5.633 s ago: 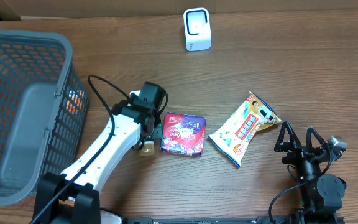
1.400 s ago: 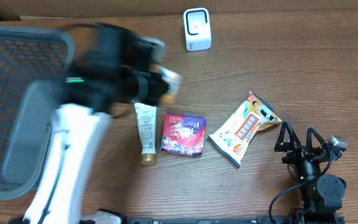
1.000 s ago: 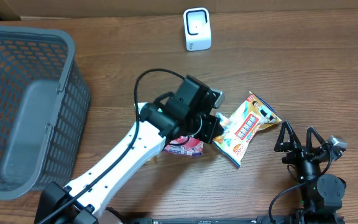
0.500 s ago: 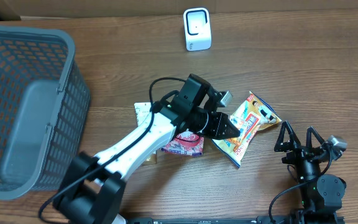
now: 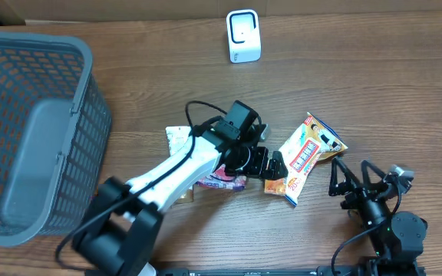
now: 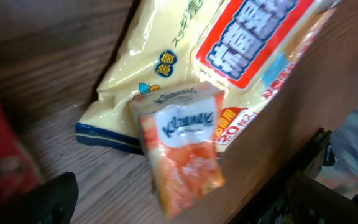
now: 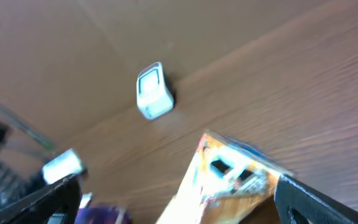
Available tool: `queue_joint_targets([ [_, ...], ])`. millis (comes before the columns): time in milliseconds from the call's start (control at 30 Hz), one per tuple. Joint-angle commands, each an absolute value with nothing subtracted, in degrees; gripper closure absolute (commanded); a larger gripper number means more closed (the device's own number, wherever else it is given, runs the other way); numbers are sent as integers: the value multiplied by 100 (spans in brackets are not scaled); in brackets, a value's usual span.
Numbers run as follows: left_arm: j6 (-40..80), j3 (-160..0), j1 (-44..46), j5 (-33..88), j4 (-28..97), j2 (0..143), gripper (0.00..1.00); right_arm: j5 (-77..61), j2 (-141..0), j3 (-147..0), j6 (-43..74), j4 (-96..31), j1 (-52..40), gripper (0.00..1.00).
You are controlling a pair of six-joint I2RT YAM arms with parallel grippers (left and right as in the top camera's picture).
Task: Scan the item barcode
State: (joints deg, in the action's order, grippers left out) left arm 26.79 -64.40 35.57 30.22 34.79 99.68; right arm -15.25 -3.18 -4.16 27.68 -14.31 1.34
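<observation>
A mock shop checkout: mesh basket (image 5: pixel 90 92), barcode scanner (image 5: pixel 243 36) and yellow packet (image 5: pixel 307 151).

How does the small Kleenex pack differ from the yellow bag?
The Kleenex pack is much smaller than the yellow bag. The pack is orange and white; the bag is yellow with a red label. Both are soft, printed packets.

Even soft light, blurred wrist views

A dark brown wooden table (image 5: pixel 390 84) (grain running left to right) fills the overhead view. Along the table's far edge stands a tan cardboard wall (image 5: pixel 129 8). Soft, even light falls across the tabletop.
</observation>
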Motion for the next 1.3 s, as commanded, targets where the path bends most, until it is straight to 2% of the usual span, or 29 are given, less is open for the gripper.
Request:
queue_joint_targets([
  [0, 2517, -6884, 3457, 2150, 3675, 9113, 0, -2617, -292, -1090, 2790, -2060, 91, 0],
  [100, 2342, -7238, 3256, 1863, 3837, 8663, 0, -3420, -294, -1710, 2856, -2561, 91, 0],
  [200, 2204, -7599, 2995, 1896, 3931, 8322, 0, -4622, -292, -2165, 2884, -2491, 91, 0],
  [300, 1927, -7865, 2834, 1905, 4132, 8145, 0, -6877, -292, -2436, 3004, -1885, 91, 0],
  [400, 1702, -8114, 2742, 1887, 4412, 8119, 0, -7848, -292, -2447, 3232, -1083, 91, 0],
  [433, 1658, -8178, 2722, 1883, 4488, 8119, 0, -8042, -292, -2445, 3339, -878, 89, 13],
  [467, 1619, -8226, 2703, 1863, 4541, 8119, 0, -8084, -292, -2445, 3446, -740, 86, 57],
  [500, 1599, -8283, 2672, 1828, 4606, 8110, 0, -8060, -292, -2445, 3485, -692, 86, 65],
  [533, 1579, -8329, 2646, 1798, 4652, 8108, 0, -8036, -292, -2445, 3479, -698, 86, 66],
  [567, 1577, -8372, 2620, 1780, 4694, 8108, 0, -7955, -292, -2443, 3474, -744, 86, 75],
  [600, 1579, -8420, 2602, 1778, 4748, 8108, 0, -7738, -292, -2440, 3476, -808, 86, 96],
  [667, 1579, -8468, 2589, 1772, 4823, 8108, 0, -6899, -296, -2440, 3531, -1280, 86, 96],
  [800, 1579, -8471, 2589, 1717, 4923, 8110, 0, -4209, -449, -2244, 3804, -2812, 86, 96],
  [867, 1581, -8471, 2589, 1625, 4958, 8110, 0, -3452, -670, -1981, 4091, -2895, 86, 96],
  [1100, 1581, -8471, 2589, 1586, 4956, 8110, 0, -3111, -2196, -1247, 4700, -1125, 21, 96],
  [1267, 1581, -8471, 2589, 1411, 4978, 8110, 0, -3164, -3955, -1232, 4875, 318, -510, 96],
])
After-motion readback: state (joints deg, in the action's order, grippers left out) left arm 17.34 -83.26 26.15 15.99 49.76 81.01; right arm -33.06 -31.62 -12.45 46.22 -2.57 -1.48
